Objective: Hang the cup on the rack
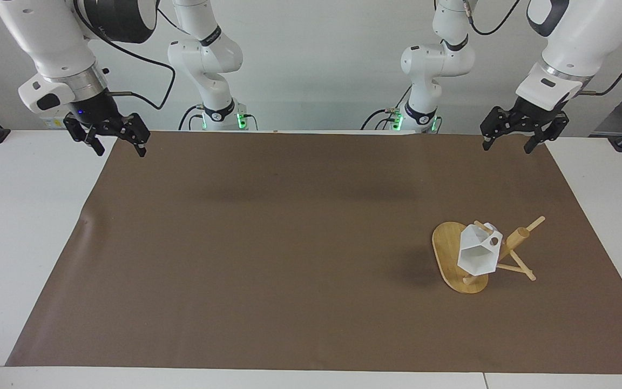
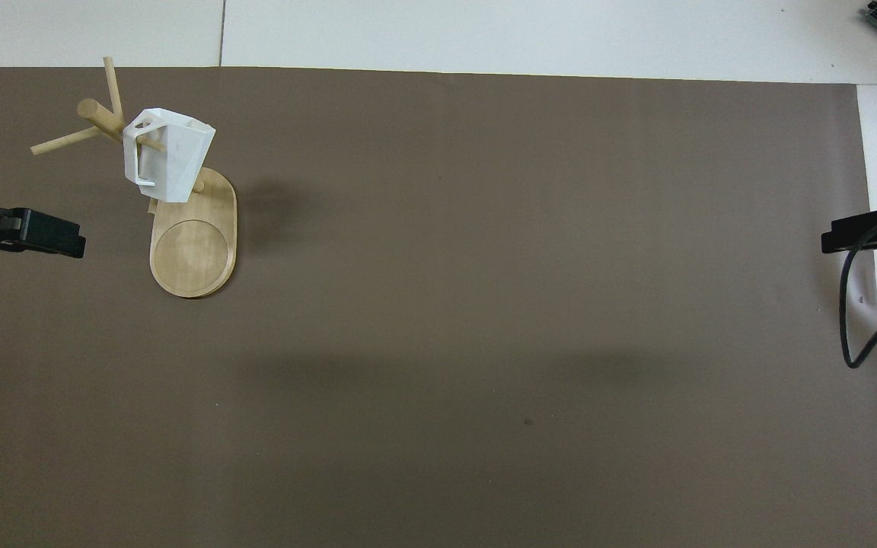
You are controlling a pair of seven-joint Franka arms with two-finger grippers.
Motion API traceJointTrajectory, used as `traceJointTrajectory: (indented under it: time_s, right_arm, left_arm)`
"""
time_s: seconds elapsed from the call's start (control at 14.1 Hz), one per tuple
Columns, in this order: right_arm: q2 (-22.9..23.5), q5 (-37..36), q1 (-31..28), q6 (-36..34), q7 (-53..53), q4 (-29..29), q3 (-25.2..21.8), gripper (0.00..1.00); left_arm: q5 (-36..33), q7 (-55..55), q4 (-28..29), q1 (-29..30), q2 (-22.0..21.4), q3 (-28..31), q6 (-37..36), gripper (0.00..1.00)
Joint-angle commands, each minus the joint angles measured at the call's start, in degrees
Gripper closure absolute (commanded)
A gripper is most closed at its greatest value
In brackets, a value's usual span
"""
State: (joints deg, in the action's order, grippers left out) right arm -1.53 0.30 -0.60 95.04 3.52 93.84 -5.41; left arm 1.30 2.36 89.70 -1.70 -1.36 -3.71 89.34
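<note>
A white table (image 1: pixel 8 227) is seen, most of it covered by a large brown paper sheet (image 1: pixel 289 243) that fills the middle of both views. In the overhead view a seam in the white surface runs down to the sheet's upper edge, and the sheet's edge at the right of the frame is slightly wavy. A plain pale wall (image 1: pixel 322 59) closes the top of the facing view, where two green lights glow at the arm bases.

The rack (image 1: pixel 454 254) stands on the sheet at the lower right of the facing view and at the upper left of the overhead view (image 2: pixel 193 251); its oval wooden base lies flat and its post leans away from the camera with thin pegs crossing it. The cup (image 1: pixel 478 255) hangs on one of these pegs by its handle, above the base, its mouth turned toward the facing camera; in the overhead view it is seen at (image 2: pixel 168 154).

The left gripper (image 1: pixel 511 141) is held in the air at the upper right of the facing view, over the sheet's corner, its fingers spread apart and empty. The right gripper (image 1: pixel 118 147) is held at the upper left, over the sheet's other corner, likewise spread and empty. A black cable (image 2: pixel 861 320) loops at the right edge of the overhead view.
</note>
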Motion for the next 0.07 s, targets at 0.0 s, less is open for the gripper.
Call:
traceJointTrajectory:
  time_s: [0.0]
  right_arm:
    - [-1.5,-1.4,0.0,-0.6,-1.1,1.5,0.4,0.0]
  left_arm:
    - [-0.5,0.9,2.2,0.7,-1.9,-0.6,0.7,0.0]
